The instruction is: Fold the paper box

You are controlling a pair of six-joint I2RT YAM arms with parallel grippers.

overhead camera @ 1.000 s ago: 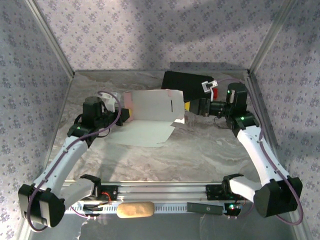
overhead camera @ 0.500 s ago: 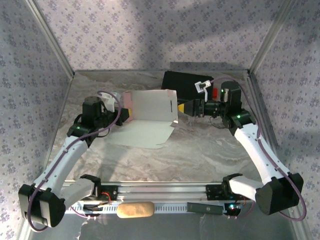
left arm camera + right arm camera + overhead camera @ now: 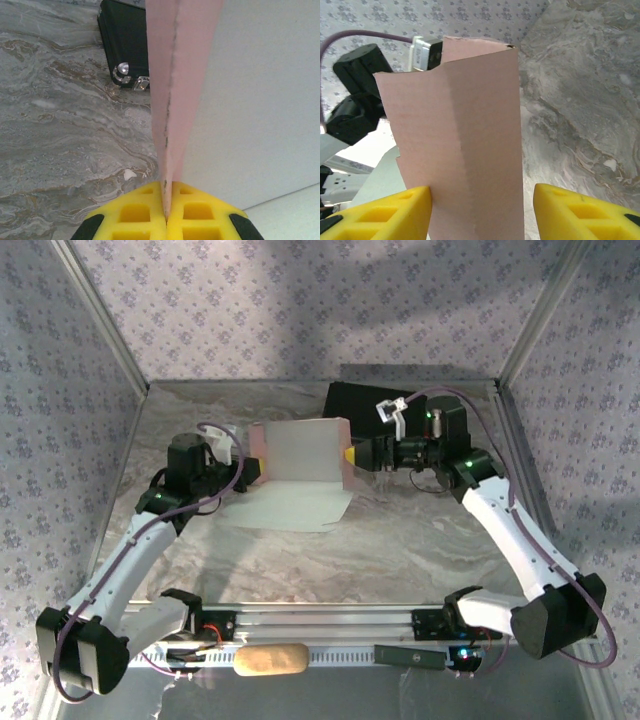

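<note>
Right tool (image 3: 350,454) nearer paper box (image 3: 300,450), marbled table (image 3: 420,540)

The paper box (image 3: 295,452) sits mid-worktop (image 3: 420,540) — one panel flat, another standing along its far edge. The left hand (image 3: 250,471) is at the standing panel's left end, the right hand (image 3: 352,455) at its right end. The hard case (image 3: 352,400) lies behind, far right.

Marbled table (image 3: 400,540) w/ paper box (image 3: 300,455) & black case (image 3: 350,405).
</note>
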